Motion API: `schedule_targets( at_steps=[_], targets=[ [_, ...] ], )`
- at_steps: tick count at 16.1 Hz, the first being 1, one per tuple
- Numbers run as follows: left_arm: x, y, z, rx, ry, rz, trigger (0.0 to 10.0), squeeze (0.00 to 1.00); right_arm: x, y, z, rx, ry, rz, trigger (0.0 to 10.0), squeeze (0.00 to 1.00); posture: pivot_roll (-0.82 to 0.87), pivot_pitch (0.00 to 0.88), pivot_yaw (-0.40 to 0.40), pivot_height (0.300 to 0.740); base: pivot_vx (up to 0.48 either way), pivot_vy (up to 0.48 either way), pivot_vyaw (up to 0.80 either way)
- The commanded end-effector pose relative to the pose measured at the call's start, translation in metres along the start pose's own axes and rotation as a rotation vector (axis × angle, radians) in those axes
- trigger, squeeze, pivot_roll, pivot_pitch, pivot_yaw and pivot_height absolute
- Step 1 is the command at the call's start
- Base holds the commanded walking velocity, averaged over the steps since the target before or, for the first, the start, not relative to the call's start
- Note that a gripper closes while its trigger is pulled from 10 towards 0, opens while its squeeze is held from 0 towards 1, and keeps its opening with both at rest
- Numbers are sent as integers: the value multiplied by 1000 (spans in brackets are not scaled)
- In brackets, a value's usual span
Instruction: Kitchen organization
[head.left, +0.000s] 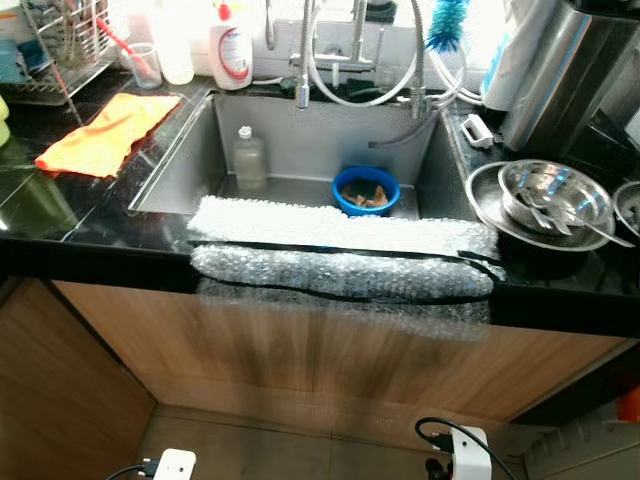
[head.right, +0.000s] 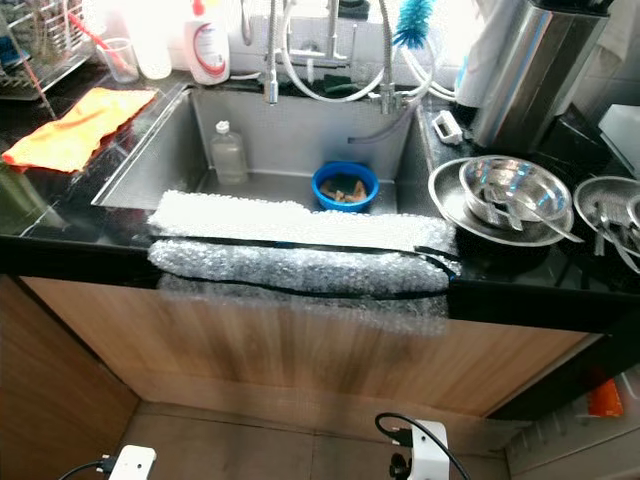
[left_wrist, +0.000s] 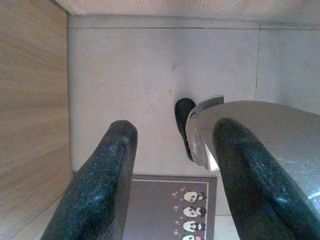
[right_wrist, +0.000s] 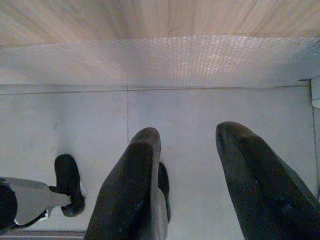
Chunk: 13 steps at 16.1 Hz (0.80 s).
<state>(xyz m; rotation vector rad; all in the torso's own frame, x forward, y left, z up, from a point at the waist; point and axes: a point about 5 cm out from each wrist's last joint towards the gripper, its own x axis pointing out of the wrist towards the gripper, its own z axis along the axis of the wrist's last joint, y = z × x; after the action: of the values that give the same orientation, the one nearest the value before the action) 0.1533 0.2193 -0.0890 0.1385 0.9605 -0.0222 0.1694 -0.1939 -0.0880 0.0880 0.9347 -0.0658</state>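
A steel sink (head.left: 190, 160) is set in the black counter before me. In it stand a blue bowl (head.left: 366, 189) with brown scraps and a clear plastic bottle (head.left: 248, 158). An orange cloth (head.left: 108, 132) lies on the counter to the left. To the right, stacked steel bowls (head.left: 553, 195) hold spoons. Bubble wrap (head.left: 340, 250) covers the sink's front edge. Both arms hang low by the cabinet. My left gripper (left_wrist: 175, 130) is open over the floor and holds nothing. My right gripper (right_wrist: 190, 132) is also open and holds nothing.
A soap bottle (head.left: 231, 45), a faucet (head.left: 305, 60) and a blue brush (head.left: 449, 22) stand behind the sink. A dish rack (head.left: 60, 50) is at the far left, a tall steel appliance (head.left: 560, 70) at the far right. Wooden cabinet fronts (head.left: 300, 360) lie below.
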Motion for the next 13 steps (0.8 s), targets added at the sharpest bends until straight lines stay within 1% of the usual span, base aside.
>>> schedule_targets(
  at_steps=[1,8,10,11,12,13],
  targets=[
    [-1,-1,-5,6,24,-4,10000,0,-1,-2,-3,21,7,-8,10000,0,71,64,-24,740,0,0,-575],
    [-1,0,-5,5,17,5,10000,0,-2,-4,-7,13,10,-7,10000,0,73,68,-25,740,0,0,0],
    [-1,0,-3,9,-5,11,10000,0,-2,-4,-4,-15,-18,1,10000,0,73,66,-27,740,0,0,0],
    [-1,-1,-2,21,-19,11,10000,0,-3,-5,-3,-77,-31,15,10000,0,80,66,-27,740,0,0,0],
    [-1,-1,0,39,-35,6,10000,0,-3,-6,-2,-97,-46,19,10000,0,80,67,-26,740,0,0,0],
    [-2,0,2,49,-63,8,10000,0,-6,-12,-5,-77,-75,3,10000,0,63,71,-26,740,0,0,0]
  ],
)
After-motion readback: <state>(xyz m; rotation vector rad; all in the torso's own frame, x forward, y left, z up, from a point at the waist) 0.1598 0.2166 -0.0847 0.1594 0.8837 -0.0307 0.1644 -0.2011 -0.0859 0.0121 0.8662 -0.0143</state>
